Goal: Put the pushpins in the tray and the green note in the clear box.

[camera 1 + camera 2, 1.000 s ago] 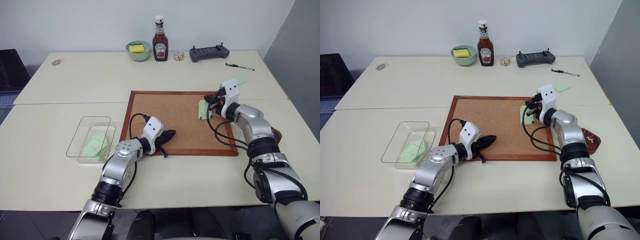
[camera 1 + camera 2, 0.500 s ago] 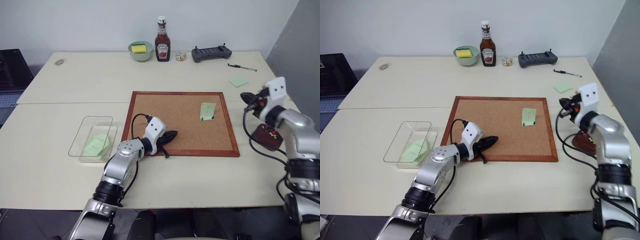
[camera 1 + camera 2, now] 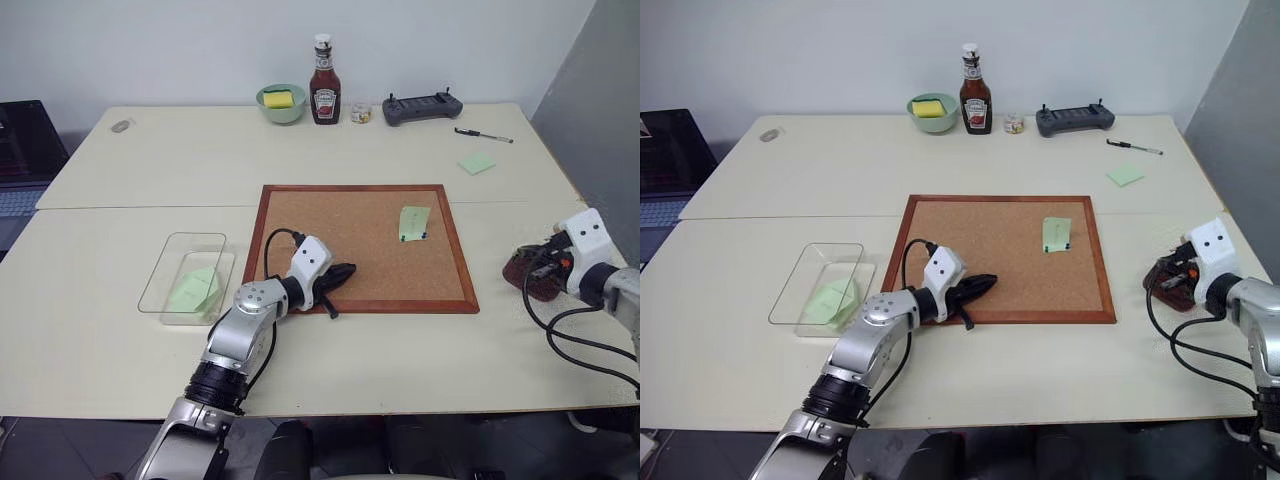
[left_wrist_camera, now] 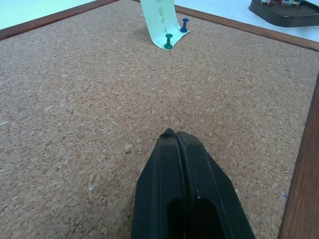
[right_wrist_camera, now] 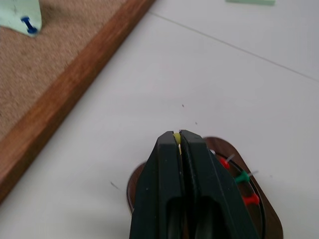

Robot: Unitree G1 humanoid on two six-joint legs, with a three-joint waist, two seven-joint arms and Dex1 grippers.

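While the left gripper (image 3: 340, 270) is resting shut and empty on the corkboard (image 3: 350, 215), the head view is showing the right gripper (image 3: 535, 262) over the tray (image 3: 522, 268) by the table's right edge. A green note (image 3: 193, 288) is lying in the clear box (image 3: 165, 265). The left wrist view is showing another note (image 4: 158, 20) pinned by two pushpins (image 4: 169, 41). The right wrist view is revealing a yellow pushpin (image 5: 176, 137) pinched in the jaws above the tray.

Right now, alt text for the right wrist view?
The right tool, shut on a yellow pushpin, hangs over the dark brown tray, which already holds red and green pushpins. Off to one side lies the corkboard, with a green note held by a blue pin.
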